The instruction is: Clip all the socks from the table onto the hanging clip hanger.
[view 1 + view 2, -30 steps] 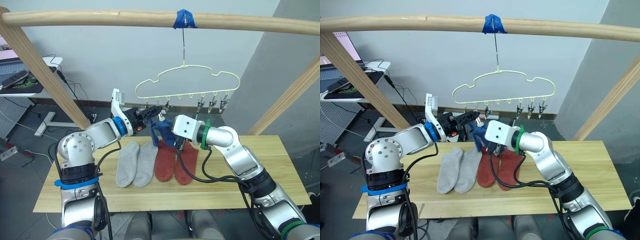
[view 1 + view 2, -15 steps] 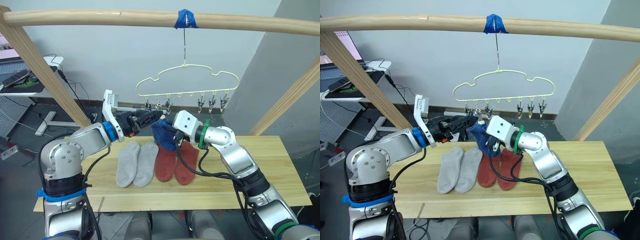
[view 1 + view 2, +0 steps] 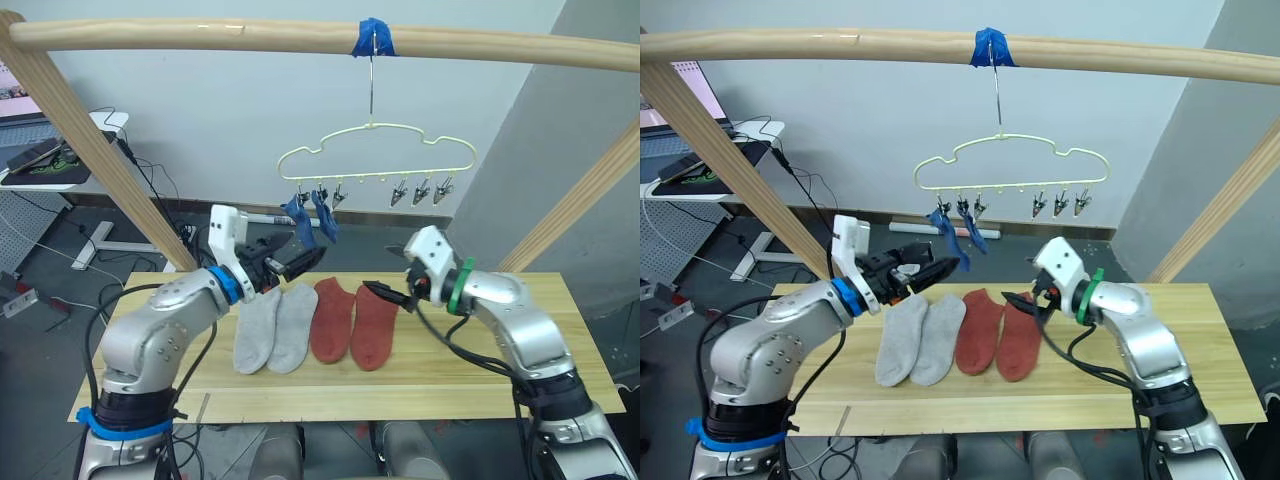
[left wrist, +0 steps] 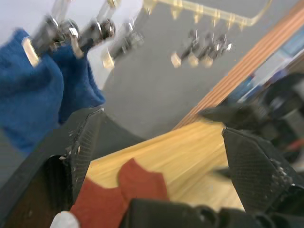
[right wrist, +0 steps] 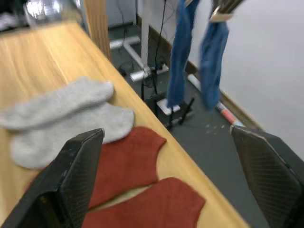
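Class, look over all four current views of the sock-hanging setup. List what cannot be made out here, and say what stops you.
1. How the clips grip the two blue socks: too small in the head views, blurred in the left wrist view.
2. Whether the empty clips on the clip hanger stand open or shut: too small.
3. The near end of one rust red sock: cut off by the right wrist view's edge.
4. The grey socks from the left wrist view: the left gripper blocks them.
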Controlling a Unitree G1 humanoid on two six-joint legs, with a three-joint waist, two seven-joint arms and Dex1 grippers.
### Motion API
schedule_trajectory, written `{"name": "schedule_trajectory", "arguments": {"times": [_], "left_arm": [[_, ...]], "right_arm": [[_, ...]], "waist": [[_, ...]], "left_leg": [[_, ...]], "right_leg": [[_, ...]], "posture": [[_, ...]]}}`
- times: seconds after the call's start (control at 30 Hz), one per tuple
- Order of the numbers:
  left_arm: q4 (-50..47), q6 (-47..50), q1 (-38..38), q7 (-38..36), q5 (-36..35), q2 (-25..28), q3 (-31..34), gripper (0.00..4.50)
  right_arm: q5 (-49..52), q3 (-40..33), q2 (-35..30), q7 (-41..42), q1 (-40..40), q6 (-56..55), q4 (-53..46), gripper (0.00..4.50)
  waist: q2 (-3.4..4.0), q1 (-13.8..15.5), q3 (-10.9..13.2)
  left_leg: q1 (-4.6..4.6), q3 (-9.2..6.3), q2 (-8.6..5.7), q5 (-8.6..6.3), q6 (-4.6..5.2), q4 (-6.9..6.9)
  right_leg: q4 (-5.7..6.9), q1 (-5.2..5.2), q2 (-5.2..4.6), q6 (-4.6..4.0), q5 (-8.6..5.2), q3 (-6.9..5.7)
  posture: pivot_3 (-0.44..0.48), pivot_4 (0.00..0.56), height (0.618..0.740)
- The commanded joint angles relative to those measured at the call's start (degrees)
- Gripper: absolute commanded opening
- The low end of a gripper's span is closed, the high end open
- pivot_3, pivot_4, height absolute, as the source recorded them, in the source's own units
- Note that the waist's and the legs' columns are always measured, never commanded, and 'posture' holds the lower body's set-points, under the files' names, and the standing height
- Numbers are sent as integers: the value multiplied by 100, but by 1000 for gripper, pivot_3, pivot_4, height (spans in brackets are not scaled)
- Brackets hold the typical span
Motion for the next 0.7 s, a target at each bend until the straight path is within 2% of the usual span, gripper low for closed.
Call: {"name": "schedule_trajectory", "arguments": {"times": [0.03,0.13,0.23,0.4,0.57,0.7], "left_arm": [[-244,-799,-2,-2,557,-174,-219,4500],[-26,-1546,70,70,1119,-443,-463,4500],[93,-1884,55,59,1366,-726,-642,3977],[473,-2479,-109,144,2084,-963,-1030,2475],[1282,-3125,-439,441,2528,-1414,-972,2475],[1824,-3584,-653,301,2781,-1514,-1084,2475]], "right_arm": [[1022,-577,6,173,50,398,-795,4486],[1298,-792,-189,221,207,436,-1074,4486],[1692,-991,-215,44,236,610,-1235,4500],[1944,-1026,-222,-210,330,663,-1455,4500],[2219,-994,-125,-441,252,705,-1631,4500],[2431,-1003,-123,-528,149,714,-1634,4500]], "waist": [[-1,-6,0],[1,-7,-1],[0,-7,-1],[0,-17,-1],[0,-22,-1],[0,-24,-1]], "left_leg": [[0,0,0,0,0,1],[3,1,2,1,1,4],[0,8,0,1,1,8],[1,6,0,0,1,6],[0,7,0,0,1,12],[0,7,0,1,1,11]], "right_leg": [[1,0,0,-1,-1,0],[2,3,3,-22,-10,-1],[-5,4,1,-24,-11,4],[-2,3,3,-9,-3,3],[-2,4,3,-2,1,4],[-2,4,3,3,4,3]], "posture": [[-79,156,740],[-89,156,740],[-97,162,740],[-105,156,740],[-114,155,740],[-117,154,740]]}}
